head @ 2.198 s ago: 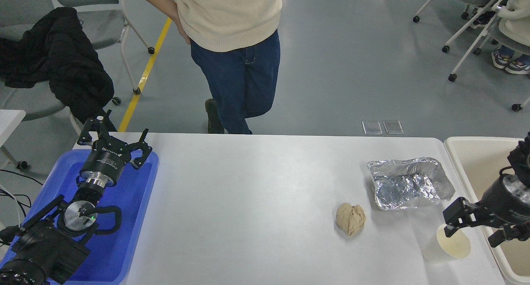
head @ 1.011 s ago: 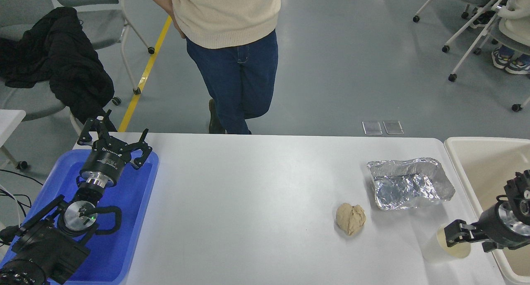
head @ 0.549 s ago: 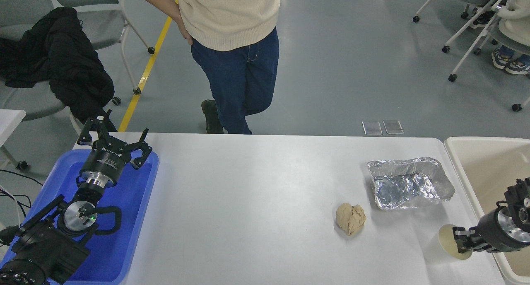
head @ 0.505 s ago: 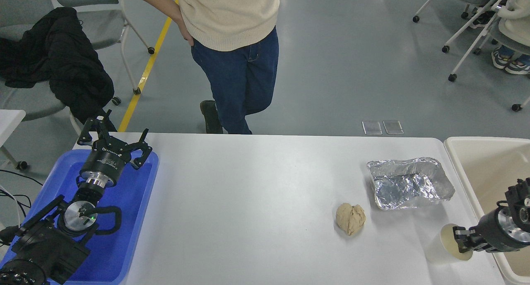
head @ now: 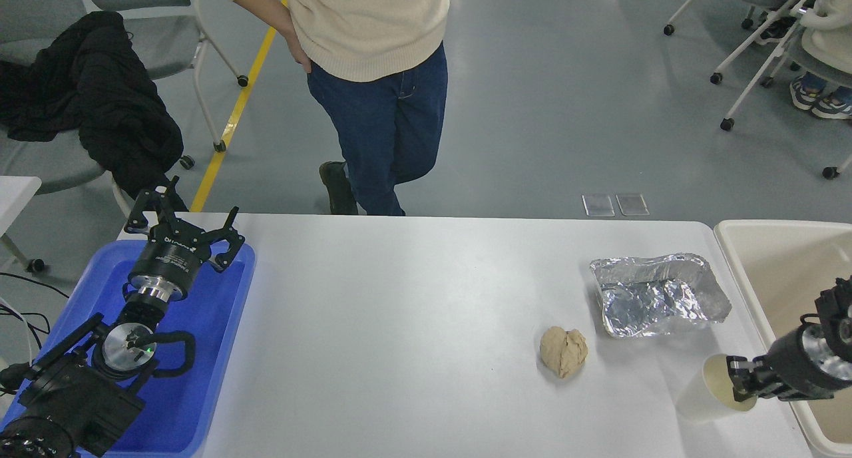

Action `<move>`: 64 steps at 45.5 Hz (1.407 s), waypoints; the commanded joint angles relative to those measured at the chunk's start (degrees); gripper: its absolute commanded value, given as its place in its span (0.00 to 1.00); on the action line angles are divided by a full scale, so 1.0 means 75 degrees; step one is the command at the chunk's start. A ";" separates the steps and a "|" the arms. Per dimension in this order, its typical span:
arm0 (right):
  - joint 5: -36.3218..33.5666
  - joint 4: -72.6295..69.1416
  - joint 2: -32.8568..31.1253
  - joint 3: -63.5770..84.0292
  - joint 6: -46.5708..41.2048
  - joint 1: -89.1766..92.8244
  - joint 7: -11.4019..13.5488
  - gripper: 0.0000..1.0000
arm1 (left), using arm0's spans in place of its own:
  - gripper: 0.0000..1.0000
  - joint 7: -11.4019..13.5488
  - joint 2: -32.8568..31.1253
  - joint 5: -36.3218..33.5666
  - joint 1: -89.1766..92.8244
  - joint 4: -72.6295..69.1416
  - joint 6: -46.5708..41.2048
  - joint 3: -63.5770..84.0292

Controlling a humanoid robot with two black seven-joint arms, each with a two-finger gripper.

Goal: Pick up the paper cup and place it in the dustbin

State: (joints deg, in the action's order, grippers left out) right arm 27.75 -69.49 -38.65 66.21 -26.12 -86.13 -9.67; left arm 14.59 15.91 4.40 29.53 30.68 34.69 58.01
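The paper cup (head: 713,395) sits near the right front corner of the white table (head: 413,325), tipped so that its cream inside and round rim face up and to the right. The right gripper (head: 740,385) comes in from the right edge and has its black fingers closed on the right side of the cup's rim, one finger showing against the inside of the cup. Whether the cup's base touches the table cannot be told. Just beyond the table's right edge stands the dustbin (head: 752,245), a large cream tub with a thick rim; the right arm crosses over its near wall. Behind the cup lies a crumpled foil tray (head: 655,295), and to the cup's left a tan wad of paper (head: 564,351), both apart from it. The left gripper (head: 180,222) is parked at the lower left over a blue tray (head: 219,351), its fingers spread and holding nothing. A person (head: 373,65) in a cream sweater and blue jeans stands at the far side of the table.
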 commanded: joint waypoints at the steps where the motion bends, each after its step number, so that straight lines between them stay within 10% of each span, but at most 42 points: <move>1: 0.0015 -0.0649 -0.0096 0.0394 -0.1776 -0.1674 0.0000 0.00 | 1.00 0.0000 0.0000 -0.0001 0.0000 0.0000 0.0003 -0.0001; 64: -0.0032 -0.0462 -0.0178 0.3229 -0.2517 -0.6856 -0.0012 0.00 | 1.00 0.0000 0.0000 -0.0001 0.0000 0.0000 0.0003 -0.0001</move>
State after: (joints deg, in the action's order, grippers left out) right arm 27.55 -74.78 -39.66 81.99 -44.97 -134.23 -9.75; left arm 14.59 15.91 4.40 29.53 30.67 34.72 58.00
